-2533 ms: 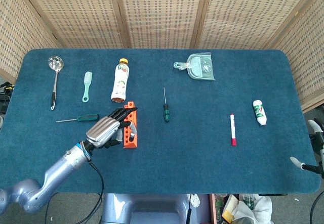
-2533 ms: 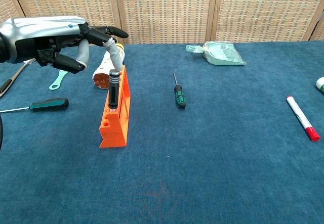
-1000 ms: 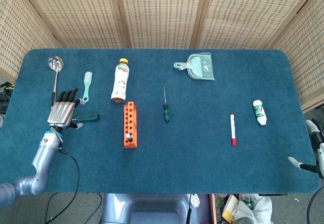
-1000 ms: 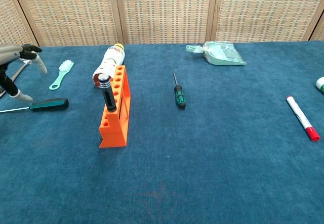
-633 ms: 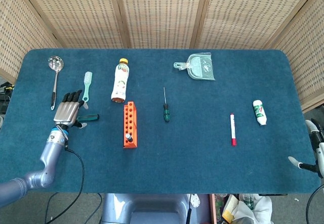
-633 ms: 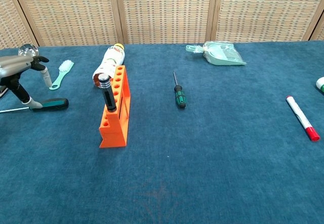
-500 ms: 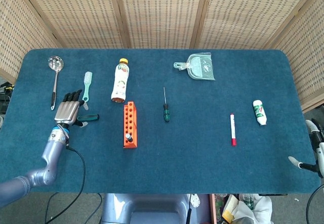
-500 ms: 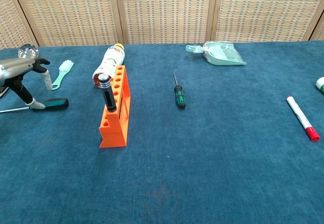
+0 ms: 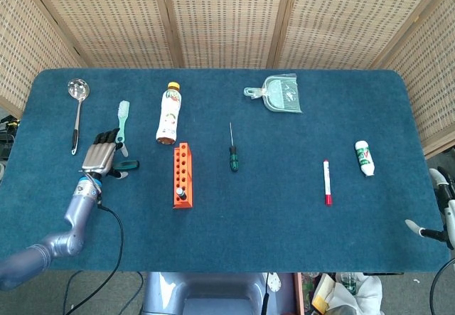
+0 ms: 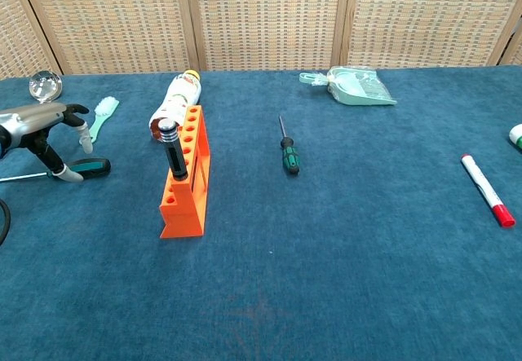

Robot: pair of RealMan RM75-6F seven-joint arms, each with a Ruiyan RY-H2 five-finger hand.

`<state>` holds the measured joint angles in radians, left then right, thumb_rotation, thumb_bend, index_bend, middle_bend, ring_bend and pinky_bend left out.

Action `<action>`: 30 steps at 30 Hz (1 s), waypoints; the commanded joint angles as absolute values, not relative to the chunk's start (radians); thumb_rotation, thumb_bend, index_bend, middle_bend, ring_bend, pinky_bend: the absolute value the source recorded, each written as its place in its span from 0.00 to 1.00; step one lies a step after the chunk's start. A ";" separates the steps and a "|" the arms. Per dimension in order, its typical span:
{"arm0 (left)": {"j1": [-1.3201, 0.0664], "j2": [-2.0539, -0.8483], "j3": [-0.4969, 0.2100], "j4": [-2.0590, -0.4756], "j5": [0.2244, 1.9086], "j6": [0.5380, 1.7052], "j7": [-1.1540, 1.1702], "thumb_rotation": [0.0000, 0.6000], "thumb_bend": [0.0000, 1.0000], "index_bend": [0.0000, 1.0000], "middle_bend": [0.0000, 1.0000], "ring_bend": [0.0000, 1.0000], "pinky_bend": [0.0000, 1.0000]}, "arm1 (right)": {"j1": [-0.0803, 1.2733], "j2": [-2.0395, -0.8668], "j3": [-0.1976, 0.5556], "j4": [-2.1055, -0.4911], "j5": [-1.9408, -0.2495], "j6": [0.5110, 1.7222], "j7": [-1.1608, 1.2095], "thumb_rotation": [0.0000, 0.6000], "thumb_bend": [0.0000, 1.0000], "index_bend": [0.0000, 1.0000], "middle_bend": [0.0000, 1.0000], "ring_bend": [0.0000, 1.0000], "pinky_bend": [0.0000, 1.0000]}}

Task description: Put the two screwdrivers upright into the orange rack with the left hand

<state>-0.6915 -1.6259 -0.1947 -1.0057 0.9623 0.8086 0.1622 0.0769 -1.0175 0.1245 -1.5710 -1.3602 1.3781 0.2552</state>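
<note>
Left hand (image 9: 100, 156) hangs low over the table (image 9: 284, 215), fingers spread and pointing down, around the handle end of a green-handled screwdriver (image 10: 88, 166) lying flat. In the chest view a fingertip sits at the handle's near end; whether the hand (image 10: 45, 133) actually grips it I cannot tell — nothing is lifted.

To the right of the hand stands the orange rack (image 9: 183, 174), apart from it. The chest view shows a black-handled tool (image 10: 174, 149) standing upright in one of the rack's near holes, slightly tilted; the head view shows only its top as a small dot. Further right of the rack, well apart, the second screwdriver (image 9: 232, 151) lies flat, shaft pointing away.

Beyond the hand: a mint brush (image 9: 121, 121), just past the fingers, and a ladle (image 9: 76, 106) to its left. A bottle (image 9: 168, 113) lies beyond the rack, a dustpan (image 9: 277, 93) further right.

Right hand (image 9: 442, 215): only the head view shows it, at the far right table edge — its finger position cannot be made out.
</note>
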 commanded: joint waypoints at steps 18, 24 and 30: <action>-0.704 -1.678 -0.211 -0.919 0.992 0.755 0.106 1.00 0.30 0.58 0.00 0.00 0.00 | 0.079 -1.018 0.130 -1.565 -1.347 1.371 0.260 1.00 0.00 0.00 0.00 0.00 0.00; -0.691 -1.652 -0.221 -0.954 1.016 0.776 0.070 1.00 0.40 0.65 0.00 0.00 0.00 | 0.080 -1.017 0.130 -1.564 -1.349 1.367 0.266 1.00 0.00 0.00 0.00 0.00 0.00; -0.655 -1.541 -0.249 -1.127 1.061 0.823 -0.031 1.00 0.43 0.67 0.00 0.00 0.00 | 0.080 -1.016 0.128 -1.567 -1.353 1.367 0.267 1.00 0.00 0.00 0.00 0.00 0.00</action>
<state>-0.6750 -1.5953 -0.2321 -1.0518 1.0372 0.7996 0.0234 0.0796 -1.0165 0.1281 -1.5669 -1.3528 1.3675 0.2666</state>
